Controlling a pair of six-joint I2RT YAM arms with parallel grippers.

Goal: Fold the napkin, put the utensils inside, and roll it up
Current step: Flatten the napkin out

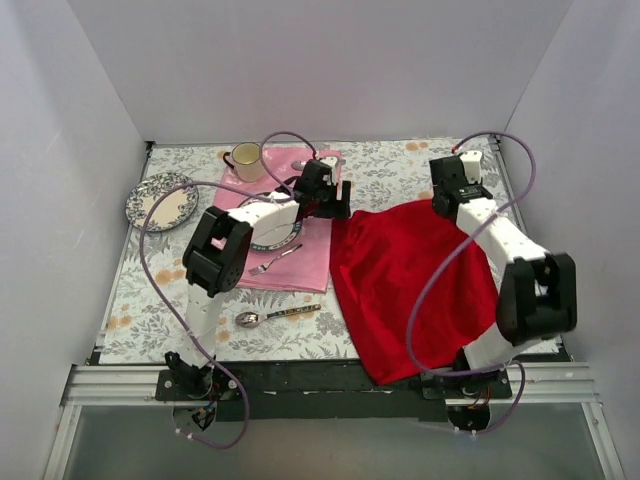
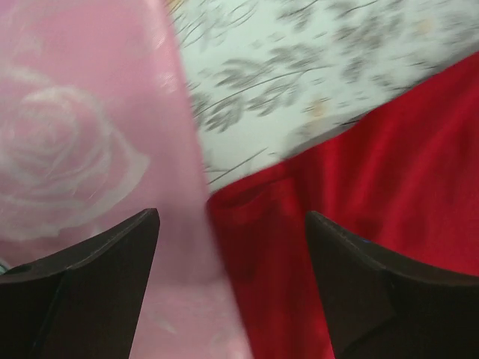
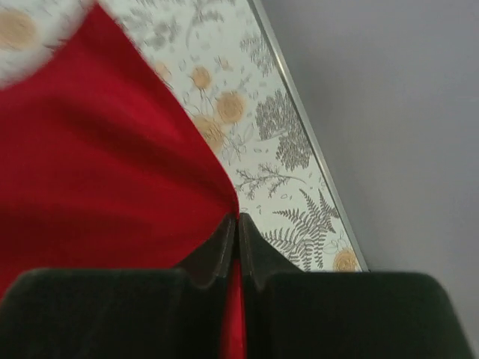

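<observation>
The deep red napkin (image 1: 410, 285) lies spread on the right half of the table, its near edge hanging over the front. My right gripper (image 1: 447, 208) is shut on its far edge; in the right wrist view the closed gripper (image 3: 238, 221) pinches the red cloth (image 3: 105, 172). My left gripper (image 1: 338, 208) is open and empty at the napkin's far left corner. In the left wrist view the gripper (image 2: 232, 224) straddles the line where the napkin (image 2: 374, 187) meets the pink cloth (image 2: 90, 149). The spoon with the dark patterned handle (image 1: 275, 316) lies left of the napkin, near the front.
A pale pink cloth (image 1: 300, 262) lies left of the napkin with an all-silver fork (image 1: 275, 262) and a plate (image 1: 278, 238) on it. A cup (image 1: 244, 157) stands at the back. A patterned plate (image 1: 160, 200) sits far left. White walls enclose the table.
</observation>
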